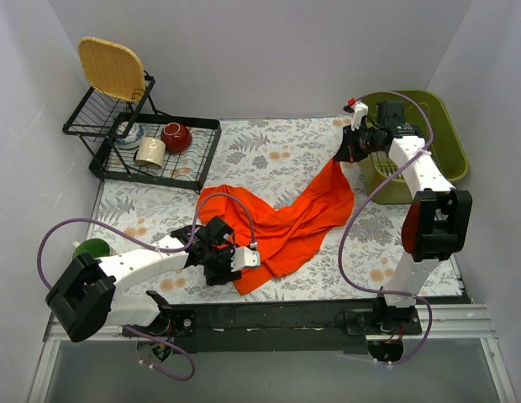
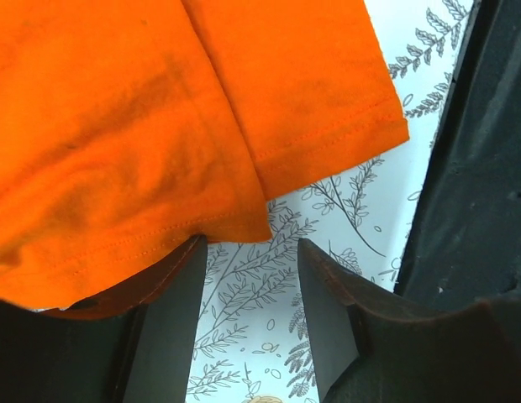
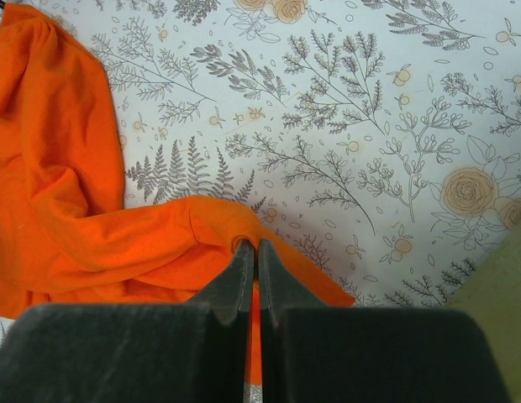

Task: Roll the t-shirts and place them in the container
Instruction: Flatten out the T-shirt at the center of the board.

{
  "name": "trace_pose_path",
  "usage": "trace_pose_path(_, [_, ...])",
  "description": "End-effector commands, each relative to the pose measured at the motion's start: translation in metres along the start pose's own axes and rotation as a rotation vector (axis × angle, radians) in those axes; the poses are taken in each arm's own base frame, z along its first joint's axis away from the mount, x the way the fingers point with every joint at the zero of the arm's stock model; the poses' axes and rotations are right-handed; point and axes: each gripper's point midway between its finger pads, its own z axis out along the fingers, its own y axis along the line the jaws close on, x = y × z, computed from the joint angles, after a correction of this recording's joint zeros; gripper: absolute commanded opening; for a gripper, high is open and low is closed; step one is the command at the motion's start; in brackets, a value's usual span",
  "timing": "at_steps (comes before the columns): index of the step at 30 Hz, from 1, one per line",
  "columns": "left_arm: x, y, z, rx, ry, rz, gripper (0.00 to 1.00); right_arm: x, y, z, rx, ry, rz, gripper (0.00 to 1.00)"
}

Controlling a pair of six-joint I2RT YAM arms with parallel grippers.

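My right gripper (image 3: 252, 250) pinches the t-shirt (image 1: 286, 222) near the far edge of the tabletop (image 1: 269, 151); my left gripper (image 2: 249, 245) gapes, released, at its hem.

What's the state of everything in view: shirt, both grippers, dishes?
t-shirt: unrolled, crumpled on the table, one end pinched.
left gripper: open at the shirt's hem, nothing between its fingers.
right gripper: shut on the t-shirt.
red bowl: tipped on edge in the dish rack.
cup: on its side in the rack.
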Motion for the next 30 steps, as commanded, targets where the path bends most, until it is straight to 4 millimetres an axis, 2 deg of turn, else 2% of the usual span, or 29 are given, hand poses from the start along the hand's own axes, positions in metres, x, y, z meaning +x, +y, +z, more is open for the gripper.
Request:
trace_pose_path(1, [-0.009, 0.005, 0.000, -0.038, -0.038, 0.024, 0.47, -0.010, 0.009, -0.013, 0.007, -0.037, -0.039, 0.01])
trace_pose_path(6, [-0.009, 0.002, 0.004, -0.024, -0.033, 0.021, 0.45, -0.003, 0.009, -0.014, 0.017, -0.025, -0.041, 0.01])
trace_pose_path(9, [-0.008, 0.002, 0.007, -0.013, -0.023, 0.021, 0.39, 0.000, 0.010, -0.017, 0.023, -0.022, -0.046, 0.01])
trace_pose_path(11, [-0.006, 0.000, 0.010, -0.009, -0.007, -0.011, 0.30, 0.004, 0.012, -0.018, 0.022, -0.019, -0.045, 0.01])
trace_pose_path(12, [-0.006, 0.001, 0.011, -0.013, -0.006, -0.015, 0.22, 0.005, 0.013, -0.018, 0.020, -0.018, -0.044, 0.01])
trace_pose_path(13, [-0.005, 0.000, 0.011, -0.013, -0.002, -0.021, 0.10, 0.005, 0.014, -0.020, 0.021, -0.022, -0.047, 0.01])
trace_pose_path(14, [-0.006, 0.001, 0.010, -0.019, -0.007, -0.028, 0.06, 0.007, 0.014, -0.019, 0.021, -0.016, -0.043, 0.01])
trace_pose_path(17, [-0.012, 0.004, 0.004, -0.044, -0.024, -0.057, 0.00, 0.006, 0.015, -0.023, 0.030, -0.024, -0.052, 0.01])
trace_pose_path(19, [-0.016, 0.007, -0.004, -0.071, -0.035, -0.063, 0.00, 0.004, 0.015, -0.027, 0.046, -0.030, -0.055, 0.01])
trace_pose_path(23, [-0.042, 0.030, -0.046, -0.193, -0.103, -0.033, 0.00, -0.002, 0.015, -0.037, 0.084, -0.048, -0.065, 0.01])
trace_pose_path(24, [-0.059, 0.039, -0.067, -0.252, -0.161, -0.016, 0.00, -0.003, 0.013, -0.039, 0.103, -0.049, -0.064, 0.01])
trace_pose_path(26, [-0.065, 0.056, -0.092, -0.344, -0.190, -0.033, 0.00, -0.009, 0.015, -0.047, 0.121, -0.066, -0.069, 0.01])
trace_pose_path(27, [-0.078, 0.066, -0.114, -0.397, -0.237, -0.034, 0.00, -0.013, 0.015, -0.051, 0.133, -0.076, -0.076, 0.01])
trace_pose_path(29, [-0.078, 0.086, -0.139, -0.465, -0.271, -0.113, 0.00, -0.029, 0.020, -0.063, 0.143, -0.113, -0.102, 0.01])
trace_pose_path(30, [-0.086, 0.099, -0.162, -0.519, -0.312, -0.136, 0.00, -0.037, 0.021, -0.069, 0.158, -0.127, -0.111, 0.01])
